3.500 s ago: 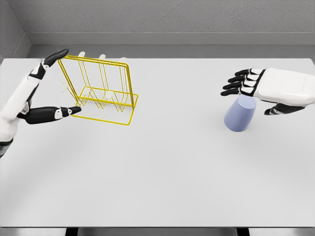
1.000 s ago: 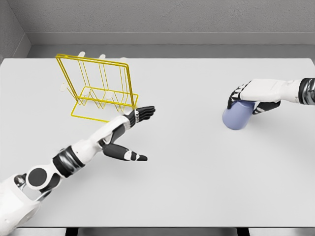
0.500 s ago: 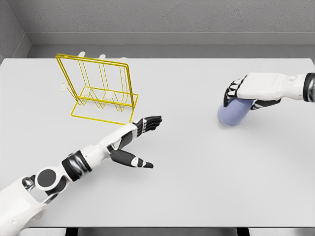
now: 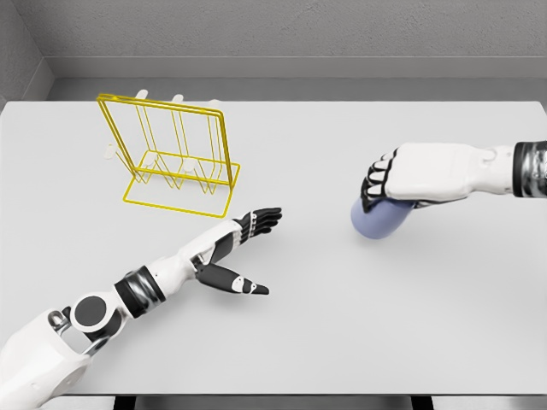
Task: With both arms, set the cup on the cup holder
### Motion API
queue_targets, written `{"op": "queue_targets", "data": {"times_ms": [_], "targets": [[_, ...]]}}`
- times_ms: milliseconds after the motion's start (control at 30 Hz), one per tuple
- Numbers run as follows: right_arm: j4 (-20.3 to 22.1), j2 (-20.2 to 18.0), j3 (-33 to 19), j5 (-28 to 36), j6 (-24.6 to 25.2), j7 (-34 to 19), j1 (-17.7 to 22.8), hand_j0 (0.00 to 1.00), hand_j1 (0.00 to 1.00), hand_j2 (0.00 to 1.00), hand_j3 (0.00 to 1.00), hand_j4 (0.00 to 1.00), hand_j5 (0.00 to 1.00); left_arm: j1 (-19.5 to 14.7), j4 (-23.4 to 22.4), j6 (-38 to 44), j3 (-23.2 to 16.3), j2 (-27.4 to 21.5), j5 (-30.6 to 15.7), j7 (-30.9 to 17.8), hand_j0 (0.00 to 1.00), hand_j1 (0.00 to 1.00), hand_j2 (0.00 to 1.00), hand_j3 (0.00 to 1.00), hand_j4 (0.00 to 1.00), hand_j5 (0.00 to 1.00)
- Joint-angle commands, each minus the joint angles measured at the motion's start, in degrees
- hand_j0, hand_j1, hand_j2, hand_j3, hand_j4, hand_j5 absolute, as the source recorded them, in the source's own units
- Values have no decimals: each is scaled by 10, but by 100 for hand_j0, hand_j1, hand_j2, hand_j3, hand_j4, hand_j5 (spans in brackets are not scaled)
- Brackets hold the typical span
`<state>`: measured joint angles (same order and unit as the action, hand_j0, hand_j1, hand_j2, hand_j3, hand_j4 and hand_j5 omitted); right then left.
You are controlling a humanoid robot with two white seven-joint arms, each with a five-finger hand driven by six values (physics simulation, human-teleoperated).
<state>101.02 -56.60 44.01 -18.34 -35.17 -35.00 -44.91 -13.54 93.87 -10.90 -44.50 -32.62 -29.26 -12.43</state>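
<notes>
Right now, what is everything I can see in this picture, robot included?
Cup: one, pale blue-lilac, right of the middle of the table, held under the right hand.
Cup holder: one, yellow wire rack, standing upright at the far left of the table, nothing on it.
Table: one, white, fills most of the view.
Wall: grey, behind the table.
Left hand: one, white arm with black fingers, reaching in from the lower left, fingers spread, holding nothing, in front of the rack.
Right hand: one, white with black fingers, coming in from the right edge, closed over the top of the cup.
</notes>
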Motion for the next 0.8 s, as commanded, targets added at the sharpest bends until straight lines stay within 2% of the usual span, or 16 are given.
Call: {"op": "queue_targets", "data": {"times_ms": [0, 233, 633, 667, 767], "targets": [[2, 4, 3, 4, 2, 0, 0, 53, 53, 53, 53, 53, 53, 0, -2, 0, -1, 0, -5, 0, 100, 100, 100, 100, 100, 100], [2, 47, 23, 4, 2, 0, 11, 54, 54, 54, 54, 54, 54, -1, -3, 19, -1, 1, -15, 0, 100, 100, 100, 100, 100, 100], [1, 78, 42, -6, 2, 0, 14, 55, 55, 55, 55, 55, 55, -1, -10, 21, -1, 12, -23, 0, 100, 100, 100, 100, 100, 100], [1, 78, 41, -12, 2, 0, 15, 61, 61, 61, 61, 61, 61, -1, -11, 21, -1, 12, -23, 0, 100, 100, 100, 100, 100, 100], [0, 79, 39, -17, 2, 0, 16, 96, 96, 96, 96, 96, 96, -4, -17, 21, -1, 14, -23, 0, 100, 100, 100, 100, 100, 100]]}}
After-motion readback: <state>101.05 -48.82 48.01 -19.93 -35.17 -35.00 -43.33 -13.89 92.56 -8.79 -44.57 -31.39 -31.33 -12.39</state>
